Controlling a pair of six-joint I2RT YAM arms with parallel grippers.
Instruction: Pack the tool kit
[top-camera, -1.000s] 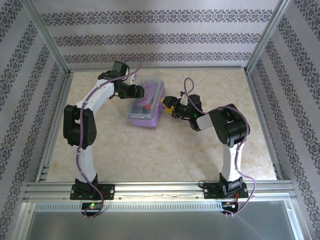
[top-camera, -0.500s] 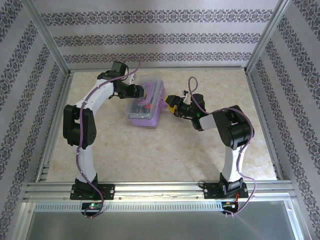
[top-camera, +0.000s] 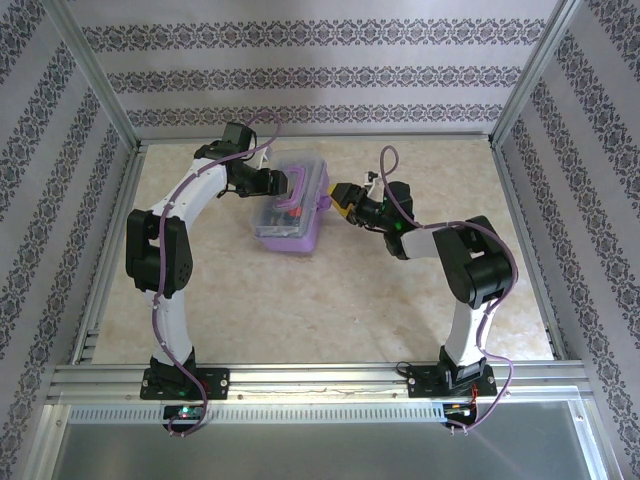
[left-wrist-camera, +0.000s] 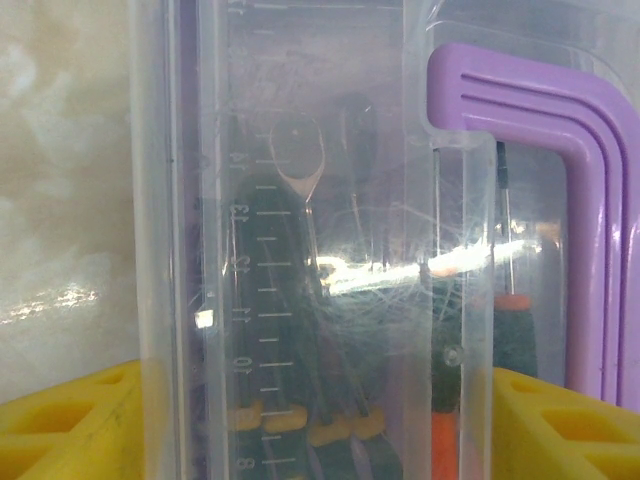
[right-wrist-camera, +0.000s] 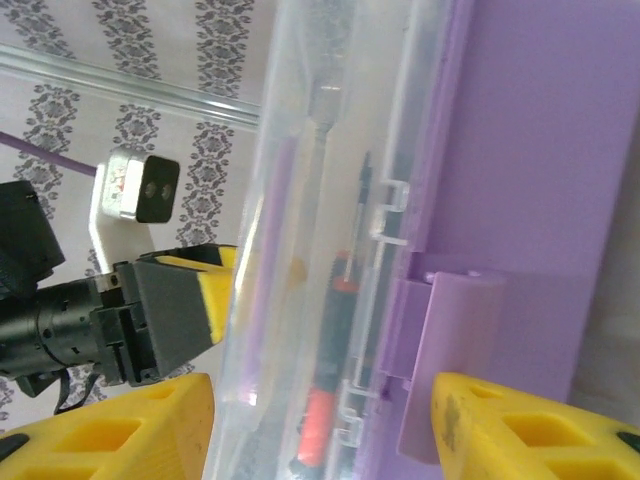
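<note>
Nearest the bases lies bare marbled tabletop (top-camera: 330, 300). Beyond it, at about 11 o'clock from table centre, sits the small rectangular tool kit (top-camera: 291, 211), lilac plastic base, clear lid, purple handle, screwdrivers visible inside. The right gripper (right-wrist-camera: 320, 420) straddles its latch side, jaws apart on either side of lid and base; whether they touch cannot be told. The left gripper (left-wrist-camera: 320, 420) spans the lid top, jaws wide. Judged step: pressing the lid shut; next, squeeze squarely at the latch.

Lilac tool kit (top-camera: 288, 210), clear lid shut, purple handle, screwdrivers inside
</note>
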